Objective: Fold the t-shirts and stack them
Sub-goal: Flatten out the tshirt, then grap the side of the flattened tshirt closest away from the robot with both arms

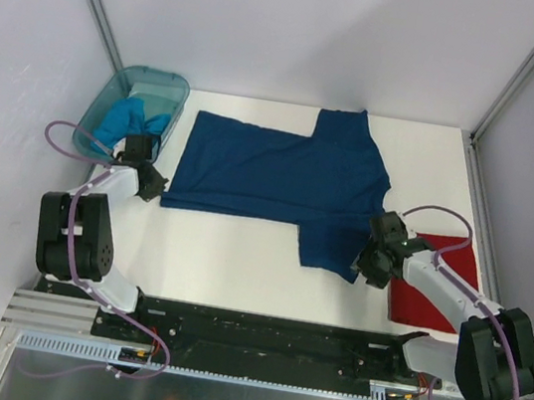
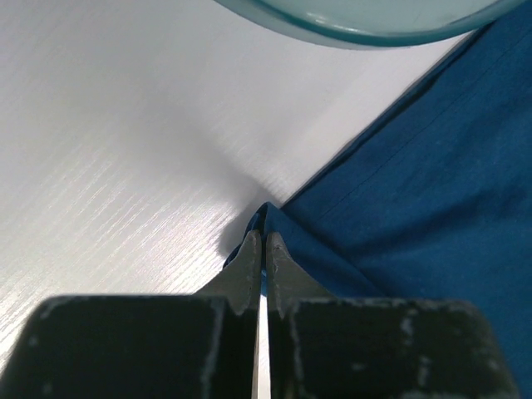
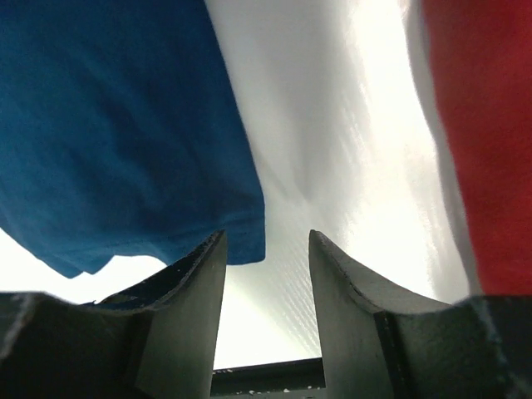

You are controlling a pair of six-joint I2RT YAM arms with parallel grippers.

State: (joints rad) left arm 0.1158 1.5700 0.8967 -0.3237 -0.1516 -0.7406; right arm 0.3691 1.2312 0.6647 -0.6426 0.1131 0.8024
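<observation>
Top view: nearest you, at six o'clock, the black rail [image 1: 257,331] carries both arms. Beyond, the navy t-shirt [image 1: 271,171] lies spread on the bench [image 1: 229,255], likely for folding; the red t-shirt [image 1: 420,305] waits at four, the turquoise t-shirt [image 1: 123,120] in the tub [image 1: 169,80] at ten. Left wrist: your left fingers [image 2: 264,249] pinch the navy corner, tub close at twelve. Right wrist: your right fingers [image 3: 268,245] stand apart, empty, beside the hem; red cloth at three.
</observation>
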